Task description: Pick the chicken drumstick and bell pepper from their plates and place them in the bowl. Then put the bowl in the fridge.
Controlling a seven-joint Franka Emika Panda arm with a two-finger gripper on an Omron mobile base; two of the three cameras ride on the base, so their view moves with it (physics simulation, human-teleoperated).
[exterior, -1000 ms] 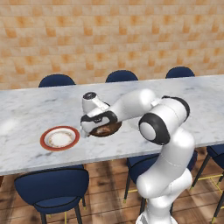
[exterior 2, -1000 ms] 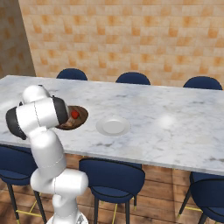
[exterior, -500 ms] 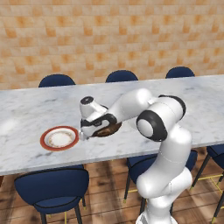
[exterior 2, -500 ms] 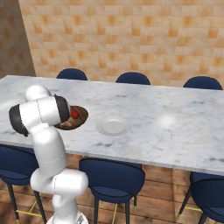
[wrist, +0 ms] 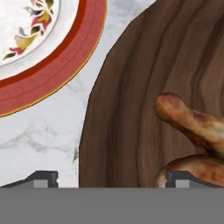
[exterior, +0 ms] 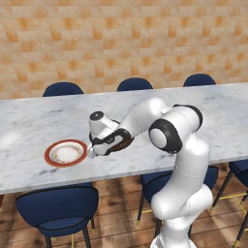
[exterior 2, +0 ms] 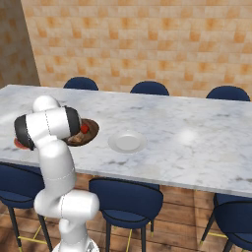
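Left base view: gripper [exterior: 99, 147] hovering mid-frame over the wooden bowl [exterior: 123, 143], red-rimmed plate [exterior: 66, 154] sitting empty at left.
Right base view: bell pepper [exterior 2: 84, 129] lying in bowl, white plate [exterior 2: 127, 141] empty on the surface [exterior 2: 197, 142].
Hand view: fingers [wrist: 41, 179] spread wide, gripping nothing; chicken drumstick [wrist: 192, 127] resting in bowl at right.
Loading looks done; fridge step remaining.

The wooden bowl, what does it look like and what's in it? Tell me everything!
The bowl is wide, shallow and round, made of dark brown wood with streaky grain. It sits flat on the marble table, right beside the red-rimmed plate but not touching it. The golden-brown chicken drumstick lies inside, and the red bell pepper is in it too. The open gripper hangs over its rim.
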